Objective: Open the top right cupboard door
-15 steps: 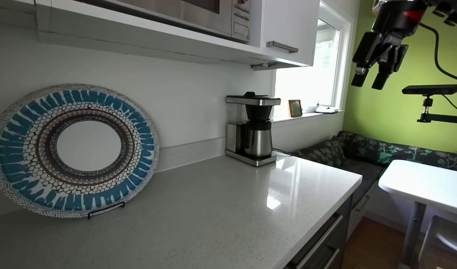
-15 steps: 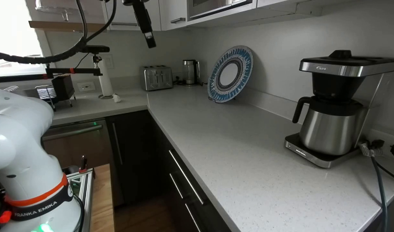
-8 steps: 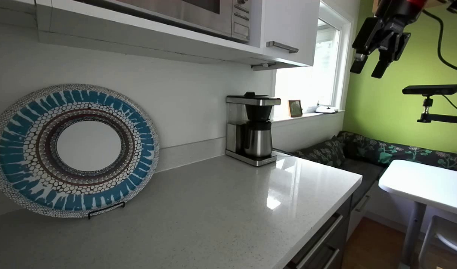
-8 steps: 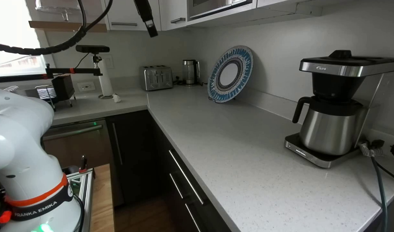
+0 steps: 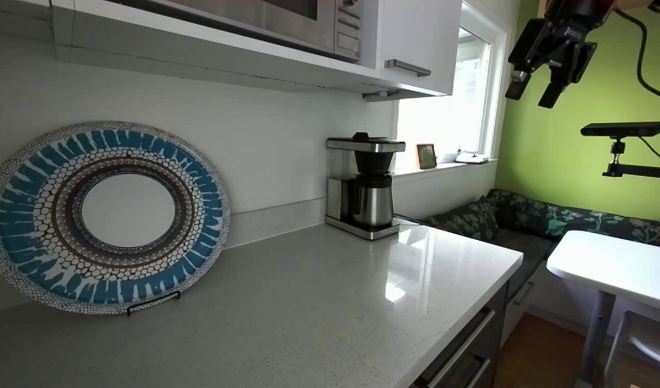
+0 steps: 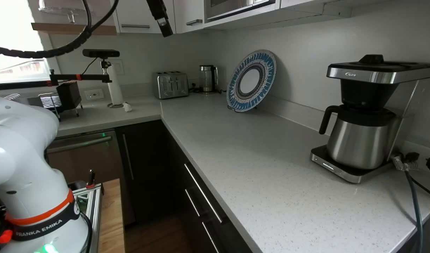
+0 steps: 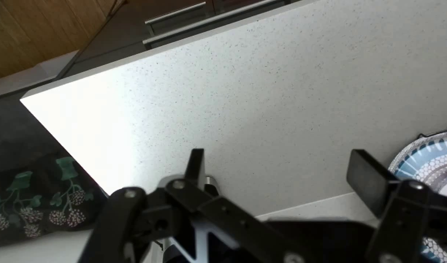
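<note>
Pulling the white cupboard door should feel light, we guess, but it looks stiff and slick, so we should grab the silver bar handle near its bottom edge. It is plain, flat and closed, up high, just right of the microwave. Our gripper has its jaws wide apart, holding nothing.

Reads "FRANKA EMIKA" on black robot-arm band, lower left in an exterior view; illegible on coffee maker, right.
</note>
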Motion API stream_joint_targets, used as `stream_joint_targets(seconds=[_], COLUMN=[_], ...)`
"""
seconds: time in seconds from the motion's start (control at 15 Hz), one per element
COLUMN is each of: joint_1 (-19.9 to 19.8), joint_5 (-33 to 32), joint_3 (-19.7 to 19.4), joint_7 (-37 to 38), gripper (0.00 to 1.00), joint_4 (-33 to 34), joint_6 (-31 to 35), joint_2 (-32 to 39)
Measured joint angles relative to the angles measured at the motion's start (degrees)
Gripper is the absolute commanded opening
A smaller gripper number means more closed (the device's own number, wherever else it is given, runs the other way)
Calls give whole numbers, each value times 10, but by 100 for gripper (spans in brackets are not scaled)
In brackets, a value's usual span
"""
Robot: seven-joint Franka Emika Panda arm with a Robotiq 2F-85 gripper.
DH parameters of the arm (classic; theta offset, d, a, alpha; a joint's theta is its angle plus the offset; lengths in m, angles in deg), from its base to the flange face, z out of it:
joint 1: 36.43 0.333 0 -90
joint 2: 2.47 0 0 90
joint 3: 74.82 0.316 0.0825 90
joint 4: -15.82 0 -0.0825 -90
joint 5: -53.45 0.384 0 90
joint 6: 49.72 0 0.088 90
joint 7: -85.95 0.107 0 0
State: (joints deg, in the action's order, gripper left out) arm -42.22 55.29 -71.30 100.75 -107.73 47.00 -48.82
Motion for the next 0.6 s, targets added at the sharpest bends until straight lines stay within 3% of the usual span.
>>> stream_joint_targets(seconds=[0.6], joint_1=[-36], joint_5=[4], joint_3=[-7], joint_7=[110], gripper=[100], joint_4=[69], joint_6=[-57], joint_2=[1])
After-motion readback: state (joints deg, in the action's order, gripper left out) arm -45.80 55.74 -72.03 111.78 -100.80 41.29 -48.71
